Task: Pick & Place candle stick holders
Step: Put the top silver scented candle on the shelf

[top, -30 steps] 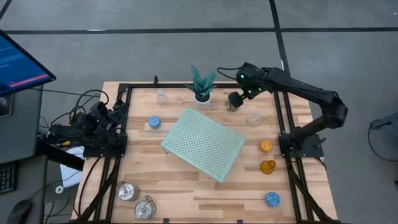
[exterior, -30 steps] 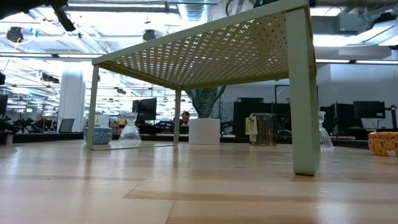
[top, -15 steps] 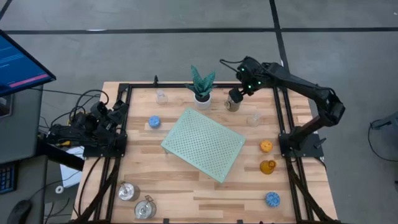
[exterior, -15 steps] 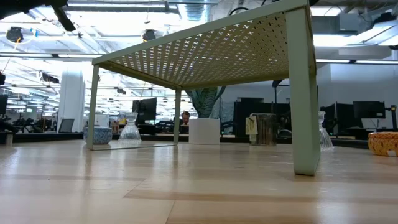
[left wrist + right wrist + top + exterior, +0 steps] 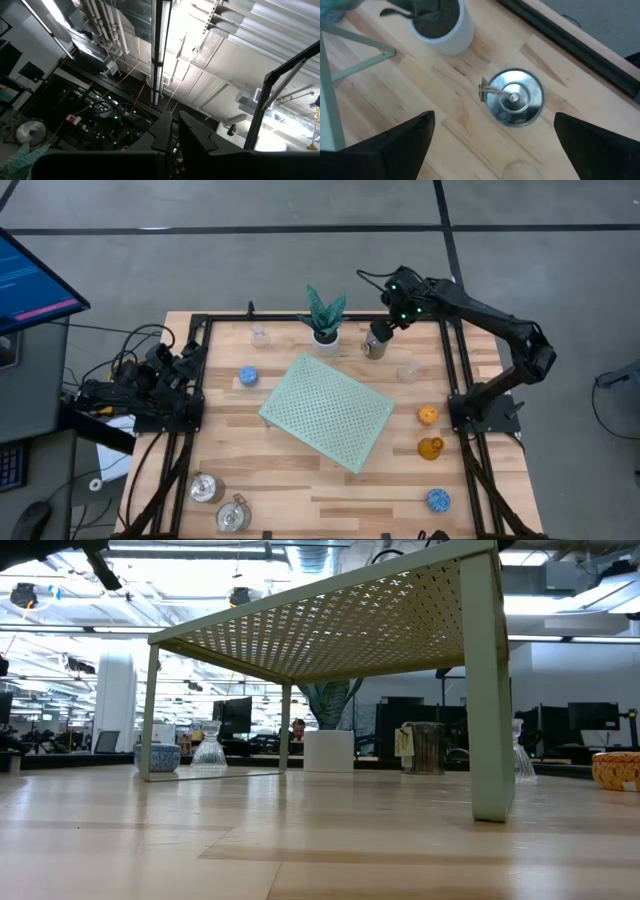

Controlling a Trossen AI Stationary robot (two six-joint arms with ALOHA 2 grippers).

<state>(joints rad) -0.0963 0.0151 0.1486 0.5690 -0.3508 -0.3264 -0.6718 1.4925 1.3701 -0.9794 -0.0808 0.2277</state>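
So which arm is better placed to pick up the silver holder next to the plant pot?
The right. The right gripper hangs directly above the silver candle stick holder with jaws wide open on either side of it. The left gripper is parked at the table's left edge, far away.

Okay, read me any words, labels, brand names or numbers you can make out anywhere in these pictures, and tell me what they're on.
None can be read.
The monitor beside the table shows lines of text, too small to read.
The silver holder and white plant pot carry no markings.
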